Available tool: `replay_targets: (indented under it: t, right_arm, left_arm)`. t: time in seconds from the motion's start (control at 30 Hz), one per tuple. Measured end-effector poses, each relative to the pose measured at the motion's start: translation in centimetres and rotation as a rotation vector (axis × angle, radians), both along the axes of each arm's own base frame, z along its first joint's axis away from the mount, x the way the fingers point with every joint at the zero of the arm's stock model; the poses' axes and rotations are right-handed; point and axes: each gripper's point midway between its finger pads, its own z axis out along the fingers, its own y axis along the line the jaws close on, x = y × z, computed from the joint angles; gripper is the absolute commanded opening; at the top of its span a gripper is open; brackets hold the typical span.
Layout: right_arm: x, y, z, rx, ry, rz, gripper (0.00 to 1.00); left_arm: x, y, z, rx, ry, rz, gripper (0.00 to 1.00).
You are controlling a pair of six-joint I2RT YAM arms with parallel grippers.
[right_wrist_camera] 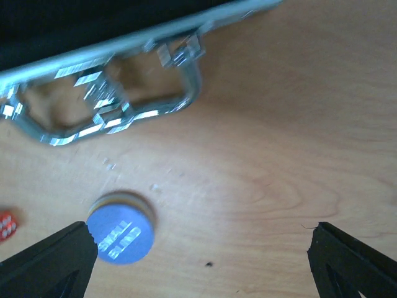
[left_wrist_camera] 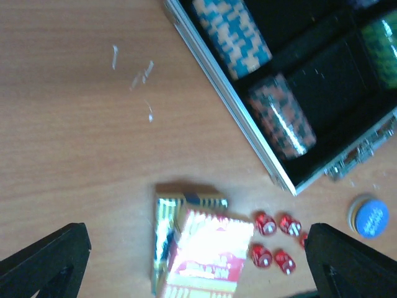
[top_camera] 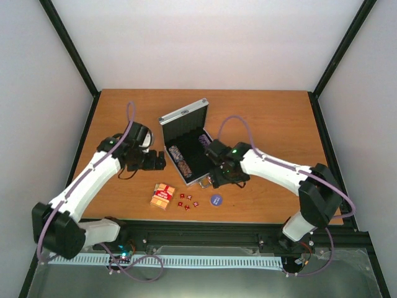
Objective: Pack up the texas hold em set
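Note:
The silver case [top_camera: 185,116] lies open mid-table, lid up at the back, with chip stacks [top_camera: 180,158] in its black lining. A red-orange card box [top_camera: 163,195], several tiny red dice [top_camera: 187,202] and a blue disc [top_camera: 216,199] lie on the wood in front of it. My left gripper [left_wrist_camera: 198,273] hangs open above the card box [left_wrist_camera: 201,251], with the dice [left_wrist_camera: 273,242] inside its right finger. My right gripper [right_wrist_camera: 201,267] is open over bare wood near the case handle [right_wrist_camera: 186,93]. The blue disc [right_wrist_camera: 120,234] lies just inside its left finger.
The left wrist view shows the case rim [left_wrist_camera: 245,121] with a blue-and-tan stack [left_wrist_camera: 232,34] and a red-and-black stack [left_wrist_camera: 282,118] inside. One die [right_wrist_camera: 6,226] shows at the left edge of the right wrist view. Black frame rails border the table [top_camera: 279,118].

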Motion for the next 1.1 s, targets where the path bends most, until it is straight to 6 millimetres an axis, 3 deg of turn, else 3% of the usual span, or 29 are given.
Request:
replay_targets:
  t: [0.23,0.43,0.7,0.93,1.1]
  right_arm:
    - [4.6,-4.1,1.4,0.121,-0.034,-0.233,0.95]
    - [5.4,-4.2,1.1,0.161,-0.014,-0.254,0.96]
    - [5.5,-3.6,0.9,0.191,0.006,-0.230,0.98]
    - [5.7,-4.3,0.5,0.193,0.018,-0.233,0.98]
    - [5.4,-4.9,0.0,0.194,0.037,-0.234,0.98]
  left_arm:
    - [-4.8,-1.9,0.2,-0.038,-0.010,-0.087,0.94]
    - [-7.7,-4.3,-2.8,0.028,0.073,-0.178,1.00]
    - [-7.6,-4.5,-6.0,0.140,0.115,-0.123,1.00]
    - [-7.7,-3.8,-8.8,0.194,0.146,-0.075,1.00]
    - [-7.5,-3.5,-9.6,0.212,0.142,-0.050,0.98]
